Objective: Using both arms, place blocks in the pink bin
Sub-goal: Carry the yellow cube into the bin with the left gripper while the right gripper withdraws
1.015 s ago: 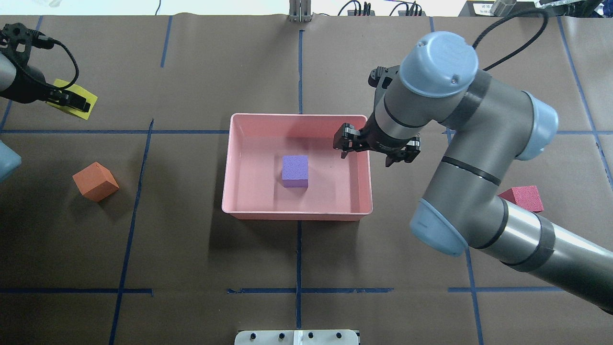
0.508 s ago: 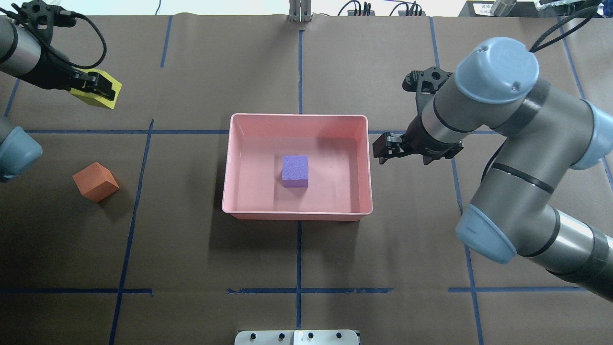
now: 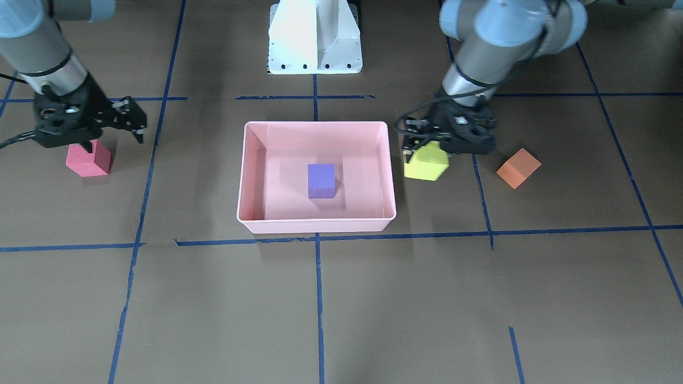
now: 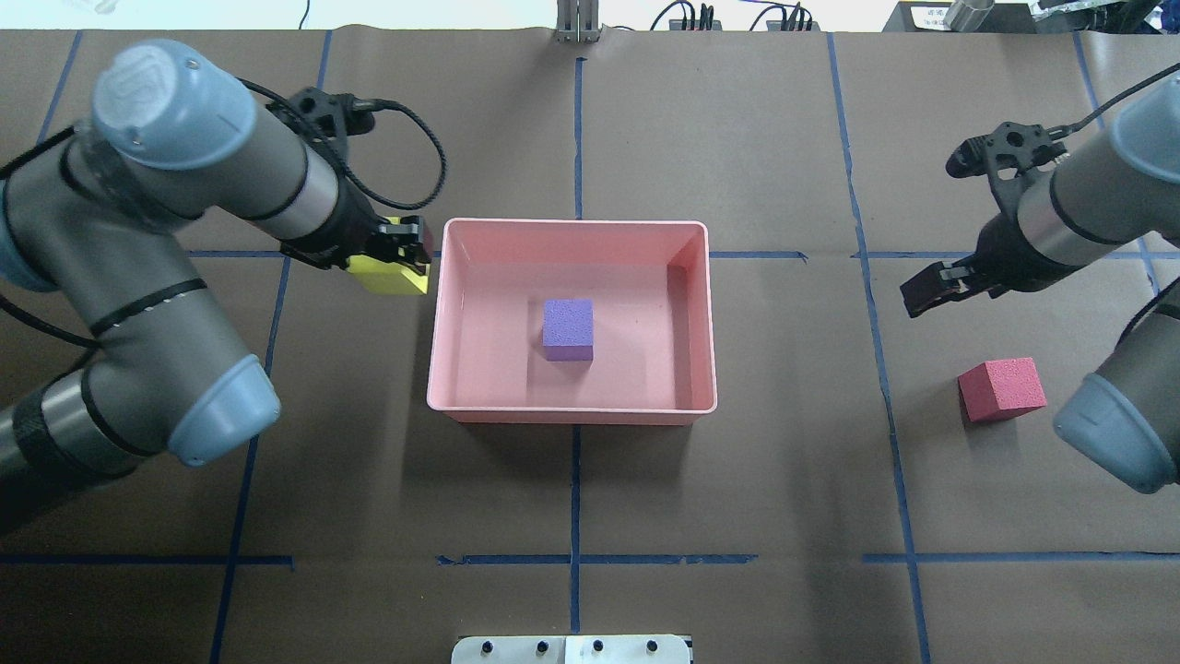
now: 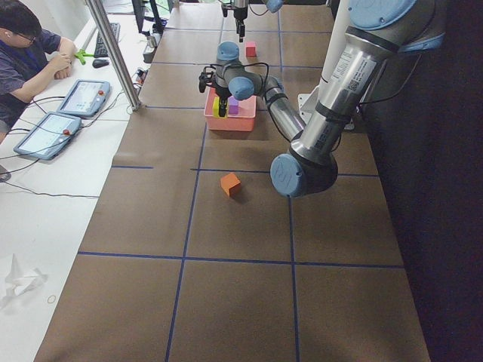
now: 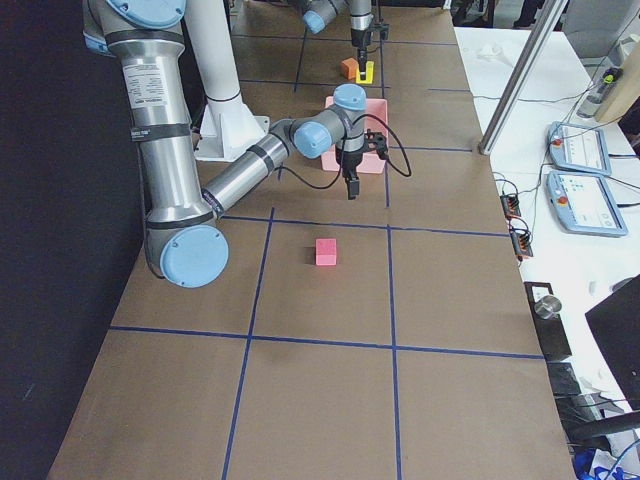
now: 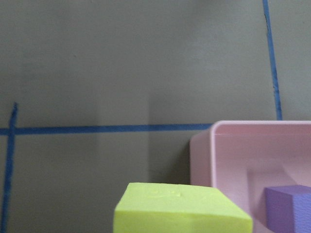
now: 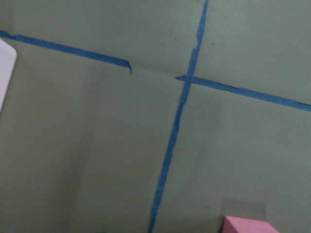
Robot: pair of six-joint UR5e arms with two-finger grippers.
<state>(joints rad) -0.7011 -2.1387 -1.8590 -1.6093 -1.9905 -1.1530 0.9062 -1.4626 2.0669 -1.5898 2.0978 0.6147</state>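
Observation:
The pink bin (image 4: 572, 222) sits mid-table and holds the purple block (image 4: 567, 328). My left gripper (image 4: 398, 263) is shut on the yellow-green block (image 4: 392, 277) and holds it just outside the bin's left wall; the front view shows the block (image 3: 425, 164) under the gripper (image 3: 427, 149). My right gripper (image 3: 112, 140) is open and empty, hovering right beside the red block (image 3: 88, 158), which lies on the table (image 4: 1002, 389). The orange block (image 3: 518, 168) lies on the table beyond the left gripper; my left arm hides it in the overhead view.
The white pedestal (image 3: 315, 37) stands behind the bin. Blue tape lines cross the brown table cover. A seated operator (image 5: 26, 56) with tablets is beside the table's far side. The red block's corner shows in the right wrist view (image 8: 250, 225).
My left arm has carried the yellow-green block from the far left to the bin's left wall. My right arm has swung away from the bin towards the red block.

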